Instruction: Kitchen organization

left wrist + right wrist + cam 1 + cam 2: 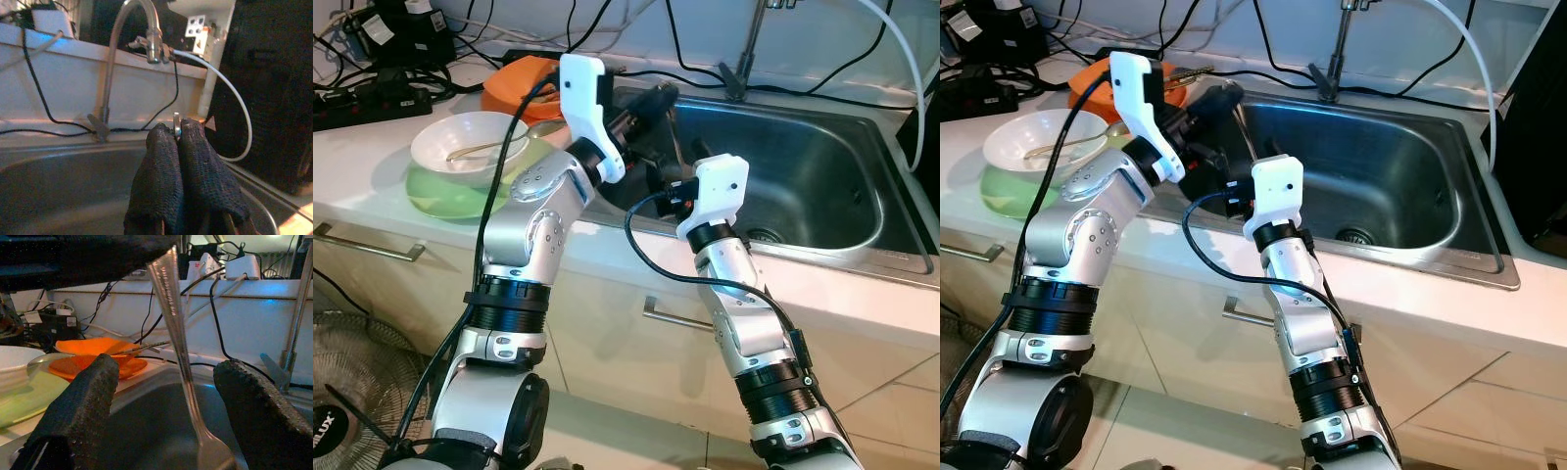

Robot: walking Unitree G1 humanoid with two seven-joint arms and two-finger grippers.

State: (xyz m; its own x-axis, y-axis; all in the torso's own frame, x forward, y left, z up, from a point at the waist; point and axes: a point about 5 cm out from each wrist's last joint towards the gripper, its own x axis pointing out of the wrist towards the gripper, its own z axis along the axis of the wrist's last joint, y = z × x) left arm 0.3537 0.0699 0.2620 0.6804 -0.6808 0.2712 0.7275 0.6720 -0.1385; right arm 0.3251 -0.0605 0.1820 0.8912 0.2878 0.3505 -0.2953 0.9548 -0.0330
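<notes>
The left gripper (178, 134), jaws shut on a spoon (181, 357), holds it hanging handle-up over the sink (822, 186) at centre frame. The right gripper (166, 401) sits just beside it, jaws wide open on either side of the spoon without touching. A white bowl (470, 147) on a green plate (440, 196) stands on the worktop (362, 157) at upper left, an orange plate (509, 88) behind.
</notes>
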